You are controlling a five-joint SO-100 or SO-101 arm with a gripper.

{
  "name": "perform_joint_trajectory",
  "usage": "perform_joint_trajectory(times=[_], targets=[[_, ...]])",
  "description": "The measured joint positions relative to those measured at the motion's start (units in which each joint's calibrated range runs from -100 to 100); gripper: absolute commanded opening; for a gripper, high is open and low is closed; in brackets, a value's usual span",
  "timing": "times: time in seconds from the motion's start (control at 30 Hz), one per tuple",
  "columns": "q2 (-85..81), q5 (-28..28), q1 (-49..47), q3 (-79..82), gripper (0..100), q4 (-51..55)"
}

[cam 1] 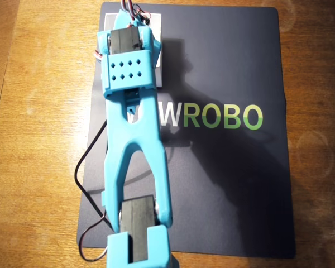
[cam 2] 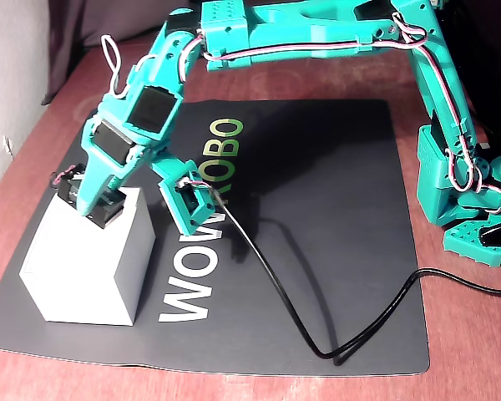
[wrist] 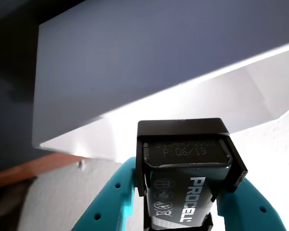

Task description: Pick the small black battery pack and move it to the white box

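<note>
Gripper point(wrist: 183, 211): turquoise, two fingers, clamped on the small black battery pack point(wrist: 185, 180), white "PROCELL" lettering legible in the wrist view.

Battery pack: lifted clear of the mat, held at the top of the white box point(cam 2: 88, 259); red wires point(cam 2: 64, 175) showed at its outer end in the fixed view. Whether it was already inside the rim could not be told.

White box: stood on the dark mat point(cam 2: 317, 217) on the wooden desk point(cam 2: 17, 109), its bright inner walls ahead of the pack.

Progress, as judged: pick-up and carry done; lowering and release left.

Black cable point(cam 2: 284, 309): trailed across the mat.
</note>
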Motion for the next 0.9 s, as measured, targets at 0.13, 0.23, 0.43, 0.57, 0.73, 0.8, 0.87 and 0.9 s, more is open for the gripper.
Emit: perform_joint_trajectory(times=[0.13,0.23,0.43,0.57,0.73,0.8,0.87,0.9], targets=[[0.0,0.0,0.0,0.0,8,0.0],[0.0,0.0,0.0,0.0,14,-0.79],[0.0,0.05,0.12,-0.09,20,-2.53],[0.0,-0.11,0.0,-0.09,20,-2.62],[0.0,-0.11,0.37,-0.18,20,-2.62],[0.0,0.05,0.74,-0.18,20,-2.62],[0.0,-0.11,0.99,-0.27,20,-2.62],[0.0,-0.11,1.48,-0.27,20,-2.62]])
